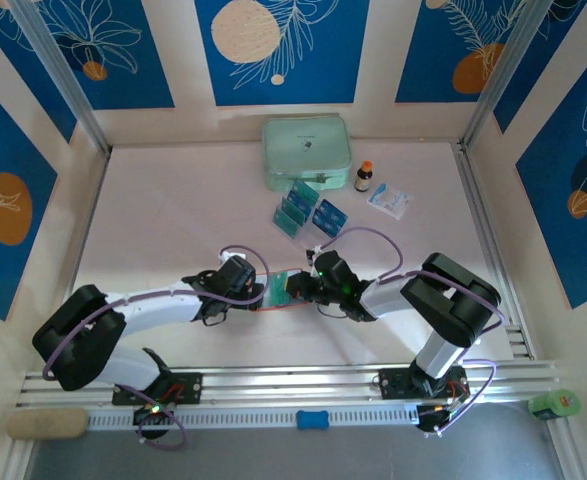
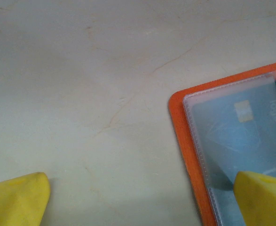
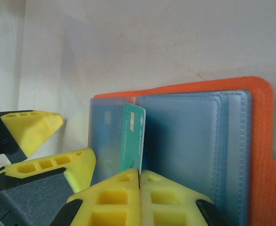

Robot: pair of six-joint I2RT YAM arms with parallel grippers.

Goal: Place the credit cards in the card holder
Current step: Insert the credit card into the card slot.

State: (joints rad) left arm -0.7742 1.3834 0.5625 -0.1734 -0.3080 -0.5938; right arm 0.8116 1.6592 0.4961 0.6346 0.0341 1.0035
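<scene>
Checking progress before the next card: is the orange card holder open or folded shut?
Open. The card holder lies spread flat, clear pockets facing up, a card showing inside one pocket.

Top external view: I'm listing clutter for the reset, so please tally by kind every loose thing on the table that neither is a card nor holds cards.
Mint-green zip case: 1
Small brown bottle: 1
White-and-blue sachet: 1
Total: 3

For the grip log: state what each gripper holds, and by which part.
Right gripper pinches a teal credit card by its near end, at the card holder. Left gripper is open, holding nothing.
</scene>
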